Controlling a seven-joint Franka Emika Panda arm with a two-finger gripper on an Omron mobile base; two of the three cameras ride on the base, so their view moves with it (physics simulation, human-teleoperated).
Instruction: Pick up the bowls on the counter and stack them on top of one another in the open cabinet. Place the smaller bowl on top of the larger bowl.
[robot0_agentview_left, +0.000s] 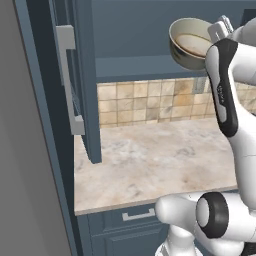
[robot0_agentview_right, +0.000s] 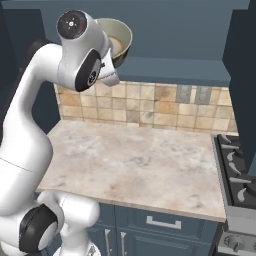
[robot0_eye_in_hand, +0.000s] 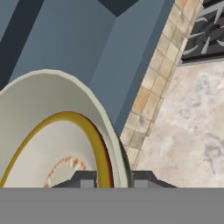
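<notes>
Bowl (robot0_agentview_left: 189, 42) is seen held up in the air at the upper right of the left base view, tilted so that its cream inside and brownish bottom face the camera, in front of the dark blue-grey cabinet (robot0_agentview_left: 145, 30). In the right base view the same bowl (robot0_agentview_right: 119, 41) is found at the upper left of the frame, partly hidden behind the white arm (robot0_agentview_right: 82, 55), above the cabinet's lower front edge and well above the counter (robot0_agentview_right: 145, 160).

In the hand view the bowl (robot0_eye_in_hand: 52, 131) takes up the lower left of the frame, and its wall is seen passing between the two dark finger tips of the gripper (robot0_eye_in_hand: 113, 179) at the bottom centre. The fingers are set narrowly and are closed on the bowl's rim, one tip inside and one outside.

The marbled counter is seen across the middle of both base views, bordered at the back by a tan tiled backsplash (robot0_agentview_left: 150, 102). The cabinet door (robot0_agentview_left: 75, 80) stands open at the left of the left base view, its grey bar handle (robot0_agentview_left: 67, 80) facing the camera. A stove (robot0_agentview_right: 237, 165) is seen at the right edge of the right base view, just beside the counter, and again at the upper right of the hand view.
</notes>
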